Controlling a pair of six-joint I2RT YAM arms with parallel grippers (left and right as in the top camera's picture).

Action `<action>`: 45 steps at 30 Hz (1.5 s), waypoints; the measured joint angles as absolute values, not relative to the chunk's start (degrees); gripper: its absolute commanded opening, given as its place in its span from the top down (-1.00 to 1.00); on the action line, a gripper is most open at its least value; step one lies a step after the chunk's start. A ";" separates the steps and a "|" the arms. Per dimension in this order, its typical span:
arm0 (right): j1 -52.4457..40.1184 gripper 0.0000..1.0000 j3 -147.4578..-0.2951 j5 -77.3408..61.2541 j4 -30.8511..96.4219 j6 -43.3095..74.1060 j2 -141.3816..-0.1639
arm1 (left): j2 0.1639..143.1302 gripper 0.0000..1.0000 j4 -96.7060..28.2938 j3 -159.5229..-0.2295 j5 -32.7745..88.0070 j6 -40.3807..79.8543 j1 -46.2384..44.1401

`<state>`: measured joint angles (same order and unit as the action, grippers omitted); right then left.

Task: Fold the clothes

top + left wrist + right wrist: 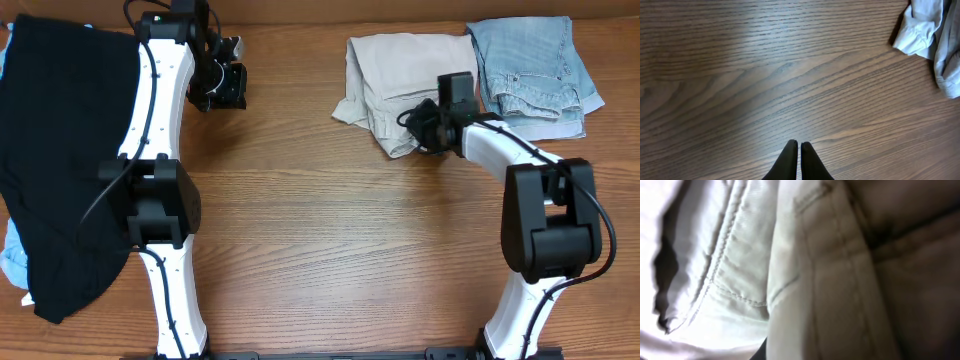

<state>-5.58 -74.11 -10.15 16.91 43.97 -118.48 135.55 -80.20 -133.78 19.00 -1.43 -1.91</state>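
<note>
Beige khaki shorts [395,70], partly folded, lie at the back of the table, right of centre. My right gripper [420,122] sits at their near right edge and is shut on a fold of the cloth. In the right wrist view the shorts' seams [815,280] fill the frame, and only a dark sliver of one fingertip [761,354] shows under the fabric. Light-blue denim shorts [530,62] lie folded just right of the khaki pair. A black garment [70,150] is spread along the left side. My left gripper [226,85] hovers over bare wood, shut and empty [799,146].
A corner of the beige shorts [920,30] shows at the top right of the left wrist view. A bit of light-blue cloth [12,262] peeks out from under the black garment at the left edge. The wooden table [330,230] stretches between the two arms.
</note>
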 measured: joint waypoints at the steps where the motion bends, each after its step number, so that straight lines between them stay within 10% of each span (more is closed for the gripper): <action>1: -5.15 0.92 -74.06 -11.25 16.82 42.85 -118.48 | 135.55 0.86 -80.20 -133.78 19.00 -1.43 -1.91; 19: 2.50 0.93 -71.90 -25.28 23.70 23.70 -91.59 | 135.55 0.87 -80.03 -133.78 18.92 -1.43 -1.91; 45: 2.52 0.92 -73.01 -22.28 31.27 23.40 -92.01 | 135.55 0.88 -79.94 -133.78 18.81 -1.43 -1.91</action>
